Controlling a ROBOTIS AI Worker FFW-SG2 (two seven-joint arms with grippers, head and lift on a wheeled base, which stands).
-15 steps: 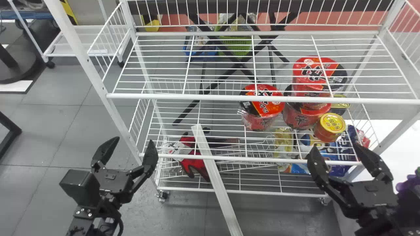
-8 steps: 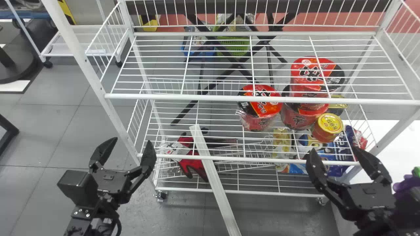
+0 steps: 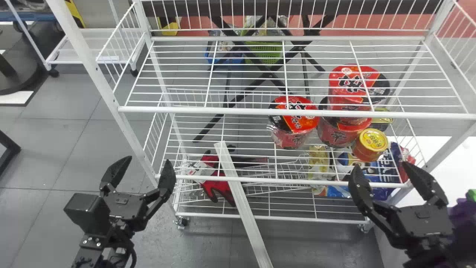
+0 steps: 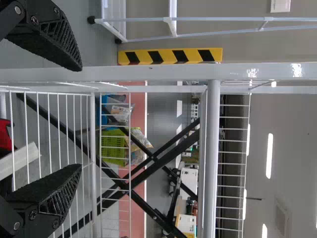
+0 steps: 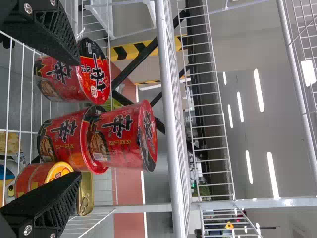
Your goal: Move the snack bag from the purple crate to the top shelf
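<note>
In the head view my left gripper [image 3: 146, 160] stands open in front of the rack's left post, holding nothing. My right gripper [image 3: 381, 165], open and empty too, is at the rack's front right. The top shelf [image 3: 230, 110] is white wire. Behind the right gripper, at the right edge, is a purple object [image 3: 461, 217] with a green bit above it, partly covered by the arm. In the left wrist view the left gripper [image 4: 80, 118] has wire shelving beyond it; the right wrist view shows the right gripper [image 5: 79, 119] before the cups.
Red noodle cups [image 3: 295, 121] and a yellow-lidded can [image 3: 372, 144] stand on the middle shelf, right side. Below lie a blue bag [image 3: 385, 169] and a yellow packet [image 3: 318, 165]. Red gloves [image 3: 219, 190] and a slanting white bar [image 3: 243, 208] are lower left.
The rack has shifted slightly left in the head view. The right gripper has moved a little up and right since half a second ago. Both grippers have stayed open.
</note>
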